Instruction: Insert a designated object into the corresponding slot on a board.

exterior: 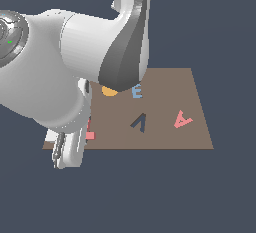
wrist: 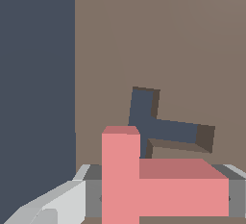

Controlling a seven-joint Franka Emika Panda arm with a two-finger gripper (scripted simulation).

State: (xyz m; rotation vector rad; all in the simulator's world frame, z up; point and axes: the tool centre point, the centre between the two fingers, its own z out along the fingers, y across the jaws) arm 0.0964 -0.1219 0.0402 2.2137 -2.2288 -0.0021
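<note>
In the wrist view, the salmon-pink T block (wrist: 144, 184) sits between my gripper's (wrist: 163, 196) grey pads (wrist: 93, 194), and the gripper is shut on it. The block hangs just above the brown board (wrist: 192, 50), close beside the dark navy T-shaped slot (wrist: 161, 127) and offset from it. In the exterior view, only a sliver of the T block (exterior: 90, 131) shows beside the gripper (exterior: 75, 147), at the board's (exterior: 170, 139) near left corner. The arm hides the slot there.
On the board lie a pink A-shaped block (exterior: 183, 119), a dark V-shaped cutout (exterior: 140, 122), a blue E (exterior: 137, 91) and an orange disc (exterior: 109, 91) partly hidden by the arm. The dark floor surrounds the board.
</note>
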